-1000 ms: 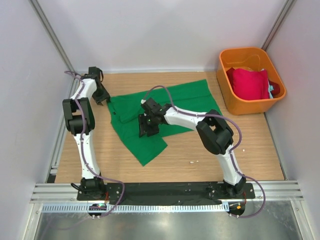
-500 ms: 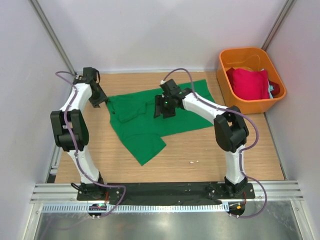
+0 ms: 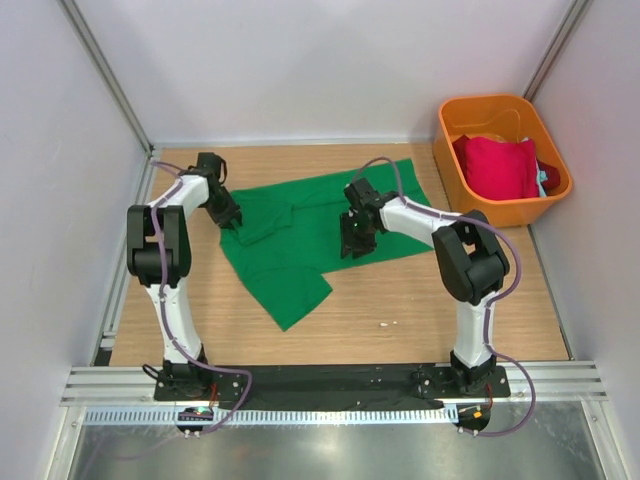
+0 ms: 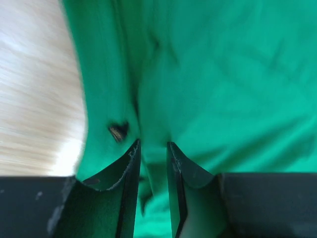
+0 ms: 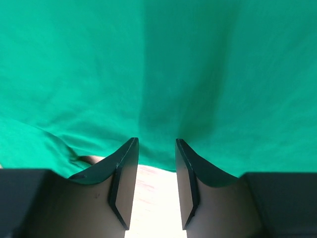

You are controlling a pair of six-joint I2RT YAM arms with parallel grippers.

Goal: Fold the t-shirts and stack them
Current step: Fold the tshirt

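The bright green t-shirt [image 3: 280, 270] lies spread on the wooden table, with a fold near its left side. My left gripper [image 3: 230, 217] is at the shirt's left edge. In the left wrist view the gripper [image 4: 153, 144] has its fingers close together with green cloth [image 4: 223, 74] lying loose beneath the gap between them. My right gripper [image 3: 352, 243] is over the shirt's middle near edge. In the right wrist view the gripper [image 5: 157, 141] is slightly open, with bare table between the fingers and the green hem [image 5: 148, 59] at their tips. The crimson red t-shirt [image 3: 497, 165] lies in the bin, with a bit of teal cloth [image 3: 543, 174] beside it.
The orange plastic bin [image 3: 500, 215] stands at the back right against the right wall. White walls close in the table [image 3: 400, 300] on the left, back and right. A small white speck [image 3: 388, 323] lies on the wood near the front.
My left gripper has moved right and nearer onto the shirt's left edge. My right gripper moved right over the shirt to its middle near edge. The shirt's left part is now folded.
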